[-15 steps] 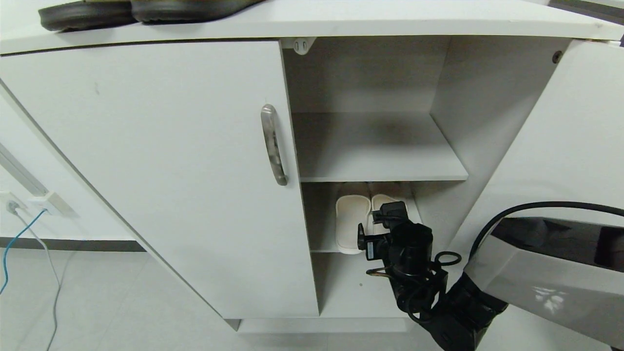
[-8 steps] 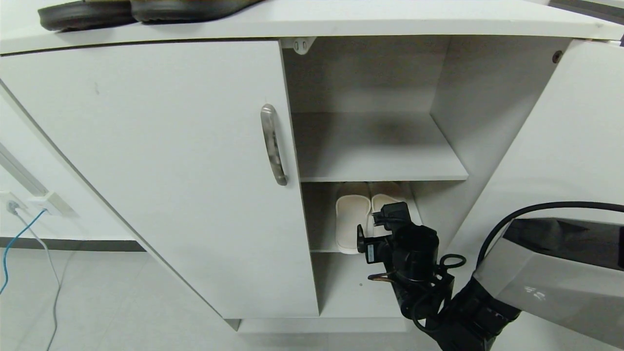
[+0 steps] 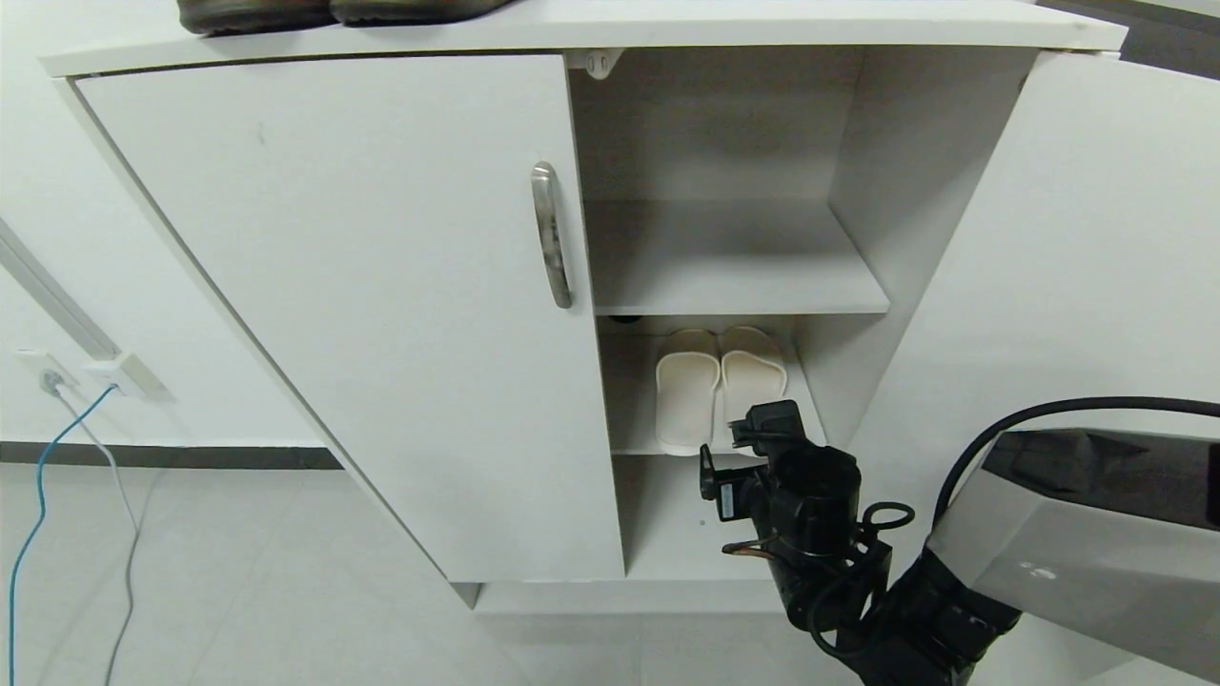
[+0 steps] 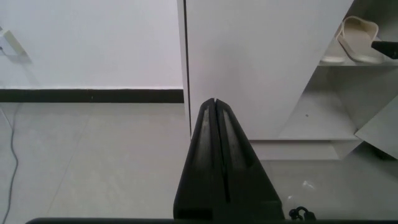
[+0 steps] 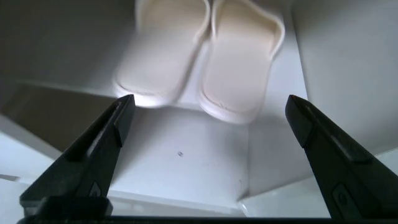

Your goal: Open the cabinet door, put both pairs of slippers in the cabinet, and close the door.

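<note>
A pair of white slippers (image 3: 720,386) lies side by side on the middle shelf of the white cabinet (image 3: 572,24), soles down. They also show in the right wrist view as white slippers (image 5: 205,56). My right gripper (image 3: 739,443) hangs open just in front of and below them, at the cabinet's opening, with nothing between its fingers (image 5: 118,121). A pair of dark slippers (image 3: 334,10) rests on the cabinet top at the left. My left gripper (image 4: 214,104) is shut and empty, low over the floor, facing the closed left door (image 4: 249,56).
The right door (image 3: 1067,238) stands swung open beside my right arm. The left door (image 3: 362,305) is closed, with a metal handle (image 3: 551,246). The upper shelf (image 3: 734,267) and bottom shelf (image 3: 677,534) are bare. A wall socket with cables (image 3: 57,381) is at the left.
The head camera has shifted, so the whole cabinet sits differently in the picture. My right gripper has drawn back from the white slippers, which now lie uncovered above it.
</note>
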